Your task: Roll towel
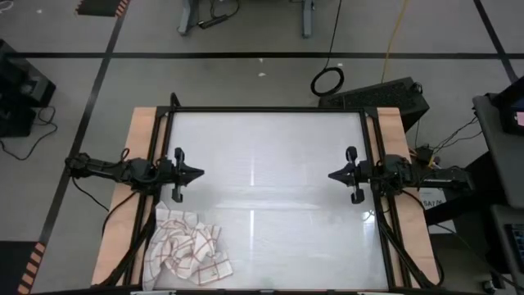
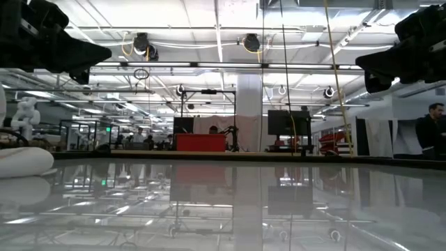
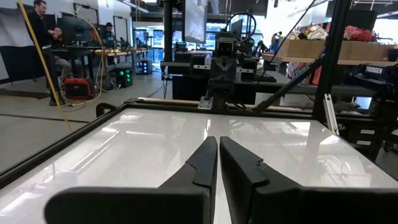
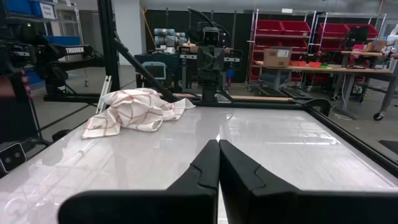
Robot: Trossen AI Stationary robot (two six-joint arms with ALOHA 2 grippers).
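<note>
**Inspector:** High view first. Where is the towel?

**Assistant:** The towel (image 1: pixel 189 253) lies crumpled in a loose heap at the near-left corner of the surface (image 1: pixel 270 197), below the left arm. No flat spread, no roll. The left gripper (image 1: pixel 196 174) hangs over the left side of the surface, the right gripper (image 1: pixel 334 174) over the right, tips facing each other, both well apart from the cloth.

**Inspector:** Low view?

**Assistant:** Both arms hang dark at the upper corners, above the glossy top. A pale rounded shape at the left edge may be the towel; I cannot confirm it.

**Inspector:** Left wrist view?

**Assistant:** Jaws drawn almost together, only a thin slit between them, holding nothing. The towel is not in sight there.

**Inspector:** Right wrist view?

**Assistant:** Jaws fully closed and empty. The bunched towel sits far across the surface.

**Inspector:** Finding?

**Assistant:** Nothing of the task appears done. By my judgement, flattening and rolling all remain.
</note>
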